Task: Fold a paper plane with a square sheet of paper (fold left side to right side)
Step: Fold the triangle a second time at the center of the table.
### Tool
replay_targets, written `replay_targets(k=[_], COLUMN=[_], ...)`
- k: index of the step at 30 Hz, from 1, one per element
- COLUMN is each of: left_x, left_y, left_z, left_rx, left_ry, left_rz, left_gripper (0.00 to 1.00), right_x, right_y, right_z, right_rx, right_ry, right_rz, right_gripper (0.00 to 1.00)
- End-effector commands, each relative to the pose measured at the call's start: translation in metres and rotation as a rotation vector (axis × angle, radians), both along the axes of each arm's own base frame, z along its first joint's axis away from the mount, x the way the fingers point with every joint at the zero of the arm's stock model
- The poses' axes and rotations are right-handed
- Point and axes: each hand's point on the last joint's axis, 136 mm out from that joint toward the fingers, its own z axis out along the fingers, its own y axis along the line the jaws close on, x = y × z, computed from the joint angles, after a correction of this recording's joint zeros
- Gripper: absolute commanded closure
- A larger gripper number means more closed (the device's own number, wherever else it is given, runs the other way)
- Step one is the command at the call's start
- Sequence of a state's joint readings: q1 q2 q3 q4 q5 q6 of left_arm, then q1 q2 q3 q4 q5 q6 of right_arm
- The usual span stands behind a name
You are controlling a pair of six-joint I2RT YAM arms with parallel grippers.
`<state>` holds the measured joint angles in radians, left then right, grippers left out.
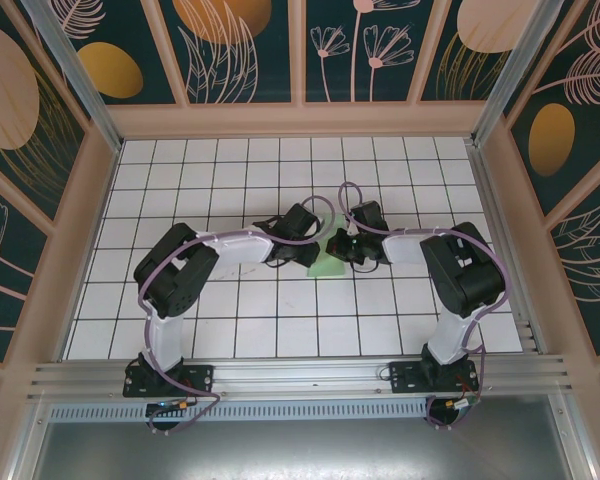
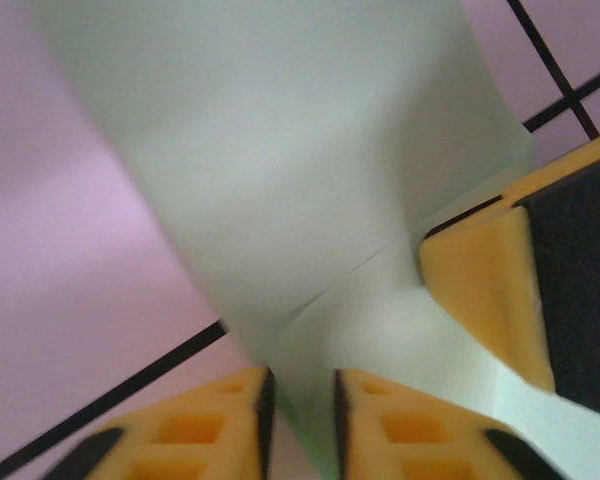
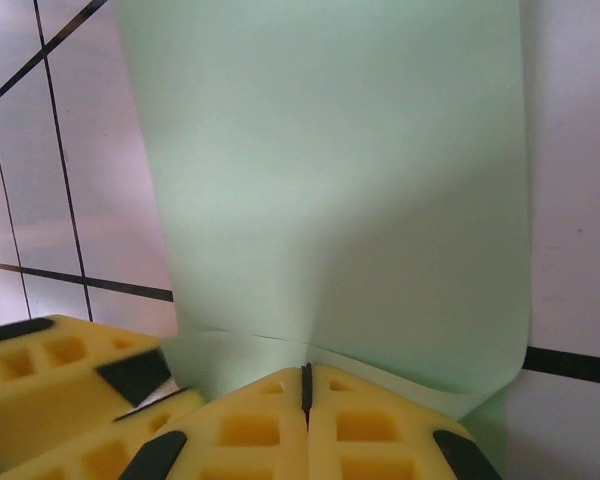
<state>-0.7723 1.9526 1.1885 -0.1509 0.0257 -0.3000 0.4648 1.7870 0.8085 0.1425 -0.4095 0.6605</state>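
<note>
The square sheet of paper [image 1: 326,265], pale green, lies doubled over at the table's middle between both grippers. In the left wrist view the sheet [image 2: 300,150] rises in a curve, and its folded edge runs through the gap of my left gripper [image 2: 300,405], whose jaws stand apart and do not pinch it. My right gripper [image 3: 306,385] is shut on the sheet's [image 3: 330,180] near edge. The right gripper's fingers [image 2: 480,290] show beside the left one, close together over the paper. From above, the left gripper [image 1: 313,250] and right gripper [image 1: 343,248] nearly touch. The paper plane is not yet made.
The white grid-tiled table [image 1: 230,300] spreads around the paper. Wooden walls [image 1: 90,200] with patterned panels enclose it on three sides. Both arm bases sit on the metal rail [image 1: 300,375] at the near edge.
</note>
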Motion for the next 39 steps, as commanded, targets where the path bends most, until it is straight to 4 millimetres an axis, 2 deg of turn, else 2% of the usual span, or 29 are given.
replay_targets(k=[1, 4, 7, 11, 14, 18, 29, 39], left_x=[0.007, 0.000, -0.020, -0.052, -0.062, -0.067, -0.059, -0.063], left_y=[0.016, 0.011, -0.008, -0.035, -0.042, -0.045, -0.034, -0.024], left_z=[0.041, 0.063, 0.077, 0.079, 0.068, 0.050, 0.007, -0.009], left_rx=[-0.003, -0.075, -0.211, -0.387, -0.429, -0.418, -0.322, -0.295], left_ry=[-0.073, -0.075, -0.017, 0.116, 0.181, 0.232, 0.248, 0.263], left_rz=[0.079, 0.060, -0.025, -0.157, -0.191, -0.203, -0.130, -0.094], left_gripper=[0.64, 0.61, 0.62, 0.65, 0.67, 0.69, 0.70, 0.71], right_x=[-0.022, -0.021, -0.020, -0.020, -0.020, -0.021, -0.022, -0.021], right_y=[-0.018, -0.017, -0.015, -0.014, -0.014, -0.013, -0.011, -0.013], right_z=[-0.032, -0.030, -0.029, -0.028, -0.027, -0.028, -0.029, -0.029], right_rx=[-0.104, -0.097, -0.094, -0.091, -0.093, -0.098, -0.100, -0.119], right_ry=[0.086, 0.084, 0.080, 0.078, 0.076, 0.078, 0.080, 0.079], right_rz=[-0.009, -0.010, -0.004, 0.000, 0.004, 0.012, 0.027, 0.033], right_gripper=[0.97, 0.97, 0.98, 0.98, 0.98, 0.98, 0.98, 0.98])
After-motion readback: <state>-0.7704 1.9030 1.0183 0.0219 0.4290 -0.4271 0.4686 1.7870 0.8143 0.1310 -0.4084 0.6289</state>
